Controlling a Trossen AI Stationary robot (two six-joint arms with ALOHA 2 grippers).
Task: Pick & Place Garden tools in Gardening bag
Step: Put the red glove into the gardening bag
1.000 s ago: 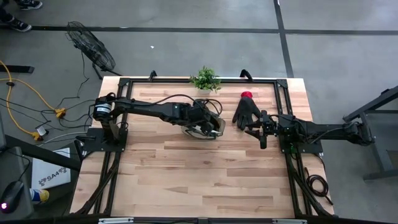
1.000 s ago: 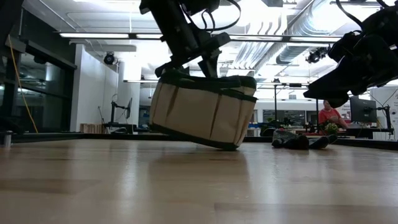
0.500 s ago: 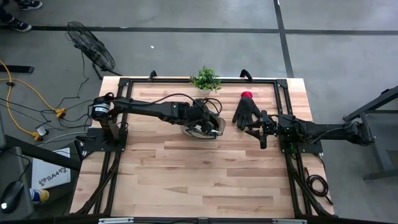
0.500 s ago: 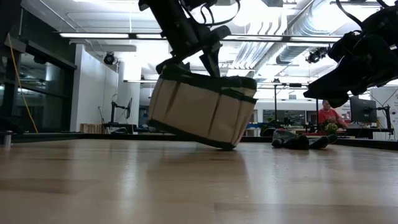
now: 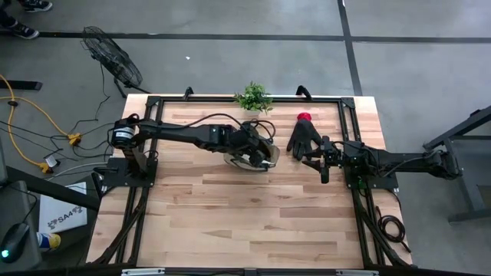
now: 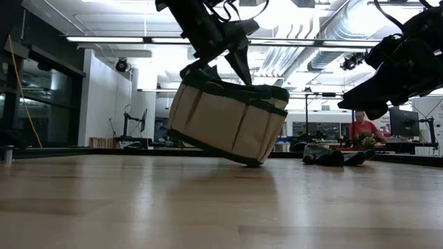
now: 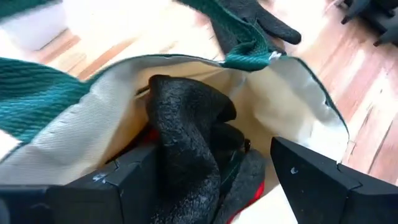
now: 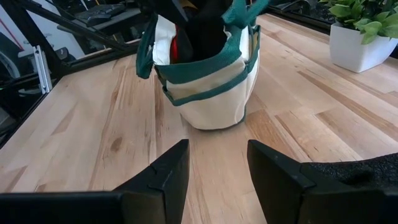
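Bag [image 5: 249, 156] sits mid-bench, tipped on one edge, one black glove [image 7: 186, 143] already inside. Left hand [image 6: 220, 59] at bag's mouth, fingers spread wide, grasping nothing. Second glove [image 5: 304, 138] lies flat on bench to bag's right, red cuff pointing away toward bench's far edge. Right hand [image 5: 323, 163] just beside that glove, half open, empty; clearly nearer arm for next pick.

A khaki fabric bag with green trim [image 8: 208, 93] stands upper centre on the pale wooden table [image 8: 93, 143], a white-potted green plant [image 8: 357, 34] behind it.
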